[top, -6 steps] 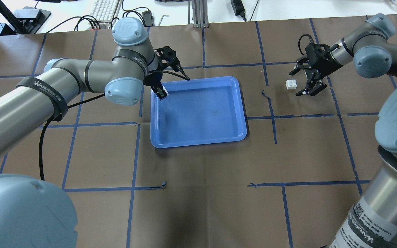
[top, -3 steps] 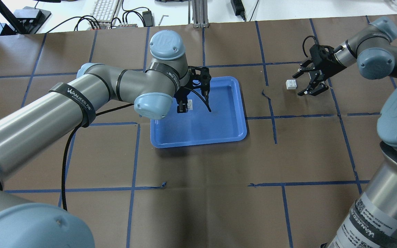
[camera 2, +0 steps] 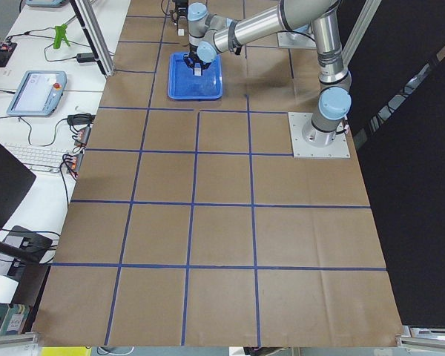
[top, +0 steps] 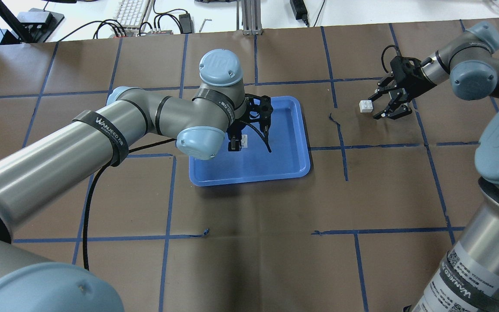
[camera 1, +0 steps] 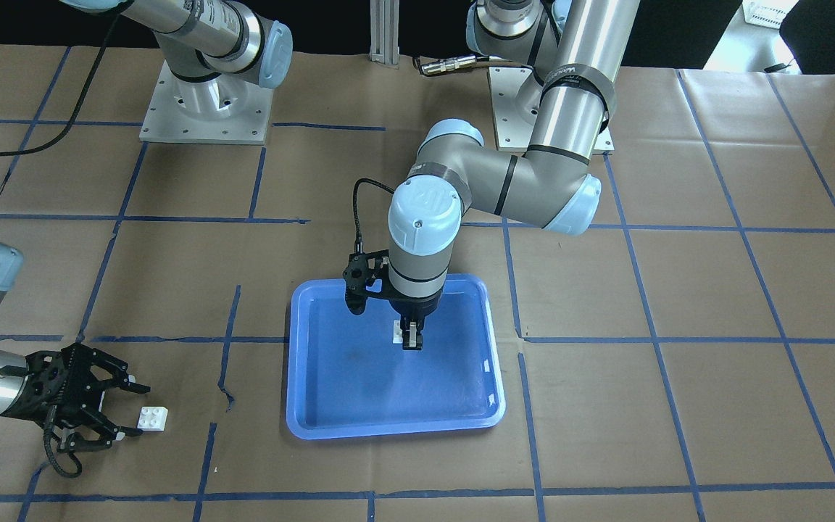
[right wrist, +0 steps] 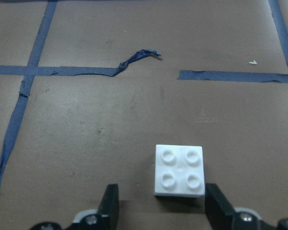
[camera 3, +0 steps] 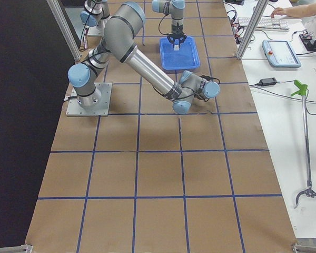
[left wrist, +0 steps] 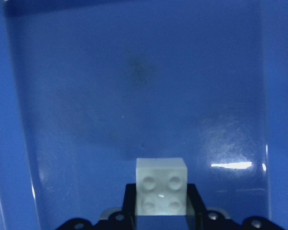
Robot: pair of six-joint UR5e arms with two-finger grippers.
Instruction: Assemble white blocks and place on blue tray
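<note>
My left gripper (top: pixel 235 144) is shut on one white block (top: pixel 244 140) and holds it low over the middle of the blue tray (top: pixel 295 172). The left wrist view shows this block (left wrist: pixel 161 191) studs-up between the fingers, above the tray floor (left wrist: pixel 134 96). In the front-facing view the gripper (camera 1: pixel 409 338) and block (camera 1: pixel 397 333) hang over the tray (camera 1: pixel 303 426). The second white block (top: pixel 365 106) lies on the brown table right of the tray. My right gripper (top: pixel 376 107) is open, low, with this block (right wrist: pixel 179 170) just ahead of its fingertips (right wrist: pixel 110 201).
The table is covered in brown paper with a blue tape grid; a torn tape end (top: pixel 334 119) curls up between the tray and the loose block. A keyboard (top: pixel 130 13) and cables lie beyond the far edge.
My left arm has carried its white block from the tray's far left corner rightward to the tray's middle. My right gripper has shifted slightly and stays open by the loose block.
</note>
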